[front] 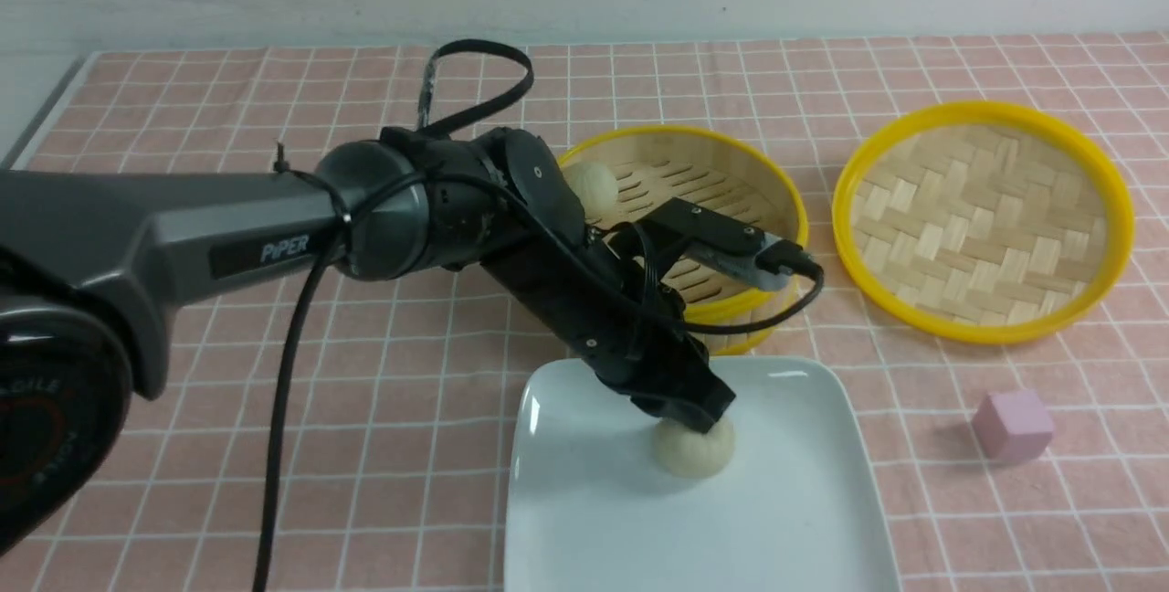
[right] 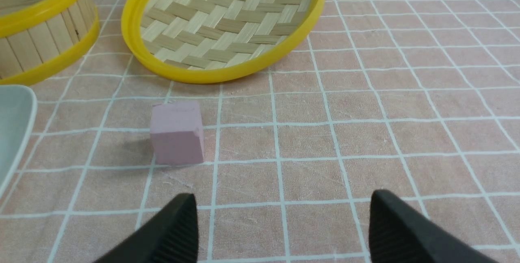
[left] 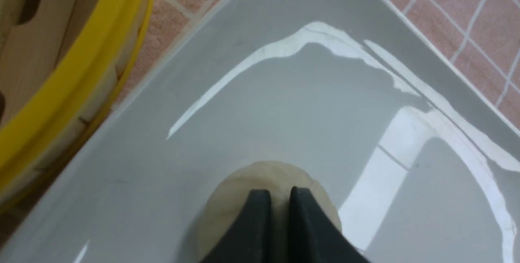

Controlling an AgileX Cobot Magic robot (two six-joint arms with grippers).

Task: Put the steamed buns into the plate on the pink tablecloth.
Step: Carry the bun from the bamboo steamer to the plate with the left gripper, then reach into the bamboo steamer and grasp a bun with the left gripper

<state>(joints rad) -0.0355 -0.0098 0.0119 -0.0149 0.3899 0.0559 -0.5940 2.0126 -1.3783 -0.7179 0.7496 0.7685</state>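
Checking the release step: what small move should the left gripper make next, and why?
Probably open the left gripper wider, then lift: its jaws are nearly together on top of a bun that already rests on the plate, and the other bun waits in the basket.

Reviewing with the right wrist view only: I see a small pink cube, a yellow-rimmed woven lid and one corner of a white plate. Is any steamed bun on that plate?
Observer: Yes, one pale round steamed bun sits on the glossy white square plate, directly under the left gripper.
Operator: Is it gripped?
Observer: I cannot tell. In the left wrist view, the jaws stand narrowly apart over the bun's top.
Operator: Where is the second bun?
Observer: The second bun lies inside the round yellow-rimmed bamboo basket, near its left rim.
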